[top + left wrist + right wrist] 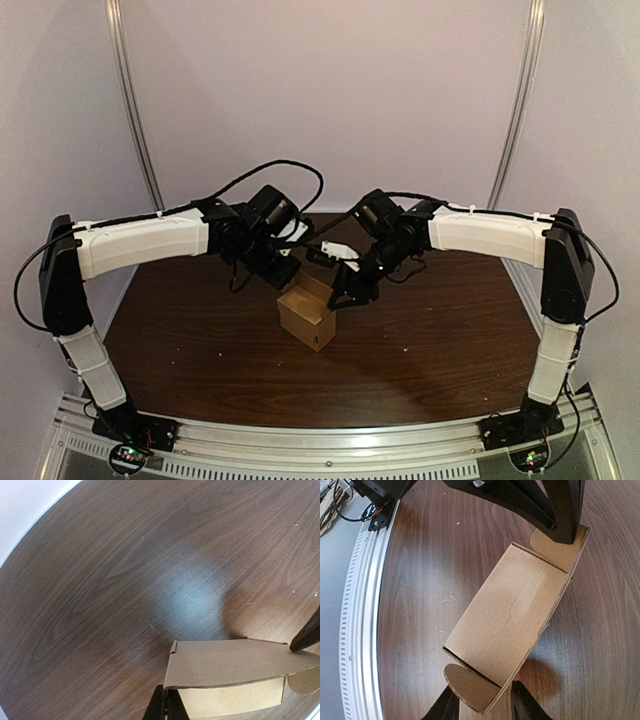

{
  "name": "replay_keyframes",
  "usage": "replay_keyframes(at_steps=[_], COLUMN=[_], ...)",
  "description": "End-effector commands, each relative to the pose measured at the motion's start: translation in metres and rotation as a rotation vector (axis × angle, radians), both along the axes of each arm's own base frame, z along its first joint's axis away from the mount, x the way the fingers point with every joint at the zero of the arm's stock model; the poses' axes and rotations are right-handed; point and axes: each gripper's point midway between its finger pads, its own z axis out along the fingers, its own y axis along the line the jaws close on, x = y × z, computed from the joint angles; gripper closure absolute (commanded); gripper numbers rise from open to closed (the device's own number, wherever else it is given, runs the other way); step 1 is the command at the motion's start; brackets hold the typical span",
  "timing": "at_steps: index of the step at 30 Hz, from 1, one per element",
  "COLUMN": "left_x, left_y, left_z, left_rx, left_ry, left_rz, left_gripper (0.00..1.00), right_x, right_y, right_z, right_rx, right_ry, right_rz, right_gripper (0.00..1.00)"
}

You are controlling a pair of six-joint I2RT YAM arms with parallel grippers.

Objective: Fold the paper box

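Paper box (308,318) sits open and empty, left fingers (156,707) pinching one end, right fingers (522,702) spread astride the other.

Dark wooden table (200,350), silver front rail (330,440)

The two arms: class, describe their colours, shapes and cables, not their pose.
The left arm and right arm have white shell segments between black joints. Thin black cables loop along them. The fingers are black and tapered.
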Motion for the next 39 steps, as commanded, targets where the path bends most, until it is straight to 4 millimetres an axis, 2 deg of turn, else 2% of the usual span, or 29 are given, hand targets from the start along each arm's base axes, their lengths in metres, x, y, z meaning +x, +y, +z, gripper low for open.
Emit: replay_keyframes(at_steps=[1, 22, 39], left_x=[-0.002, -0.007, -0.018], left_y=[0.003, 0.000, 0.010], left_z=[-0.007, -0.006, -0.024], left_rx=[0.023, 0.002, -0.002], left_ry=[0.034, 0.065, 0.112], left_rz=[-0.011, -0.003, 0.048], left_gripper=[1.00, 1.00, 1.00], right_x=[-0.009, -0.003, -0.009], right_y=[0.001, 0.006, 0.006], right_z=[0.005, -0.001, -0.001], right_rx=[0.011, -0.015, -0.018], right_ry=[0.004, 0.015, 0.011], right_rz=[0.053, 0.007, 0.029], right_gripper=[0.64, 0.65, 0.64])
